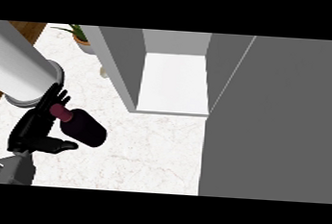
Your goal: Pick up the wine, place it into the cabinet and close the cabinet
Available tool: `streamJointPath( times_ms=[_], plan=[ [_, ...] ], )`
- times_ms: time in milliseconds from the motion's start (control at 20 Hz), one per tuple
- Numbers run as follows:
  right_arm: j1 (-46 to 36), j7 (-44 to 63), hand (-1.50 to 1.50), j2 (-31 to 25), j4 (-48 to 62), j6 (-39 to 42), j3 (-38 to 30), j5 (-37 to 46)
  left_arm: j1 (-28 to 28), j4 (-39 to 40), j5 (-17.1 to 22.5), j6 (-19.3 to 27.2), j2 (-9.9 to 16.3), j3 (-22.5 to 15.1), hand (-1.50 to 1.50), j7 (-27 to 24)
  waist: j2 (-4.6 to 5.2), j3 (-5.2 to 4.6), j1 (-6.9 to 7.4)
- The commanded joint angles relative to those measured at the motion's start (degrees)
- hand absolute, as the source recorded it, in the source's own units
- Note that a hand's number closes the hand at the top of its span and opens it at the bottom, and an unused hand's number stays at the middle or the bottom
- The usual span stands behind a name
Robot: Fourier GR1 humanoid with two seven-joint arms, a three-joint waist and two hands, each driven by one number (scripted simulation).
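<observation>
At lower left, the left robot hand [34, 127] seemingly curls round the wine [81, 126].

White marble counter [145, 151], potted plant [79, 34], wooden strip [28, 31] at left

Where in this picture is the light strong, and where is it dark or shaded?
Head view: the cabinet floor inside is the brightest, almost plain white; the open door at right is flat dark grey; the counter is evenly lit, with no clear shadow under the wine bottle; the bottle and the left hand around it are nearly black, so their edges merge.
</observation>
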Motion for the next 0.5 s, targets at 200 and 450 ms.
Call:
streamJointPath(
  times_ms=[200, 450],
  plan=[
    [2.36, -3.48, -1.5, 0.86, 1.01, 1.49, -0.61, 0.55, -1.28, 7.23, -2.33, -0.69, -0.28, -1.2, -1.5, -4.55, -0.03, 0.01, 0.09],
    [4.35, -2.18, -1.5, 0.57, -2.15, 2.46, -0.6, -0.24, -5.3, 17.67, -4.67, -0.25, -0.17, -0.78, -1.5, -11.77, 0.0, 0.0, -0.14]
  ],
)
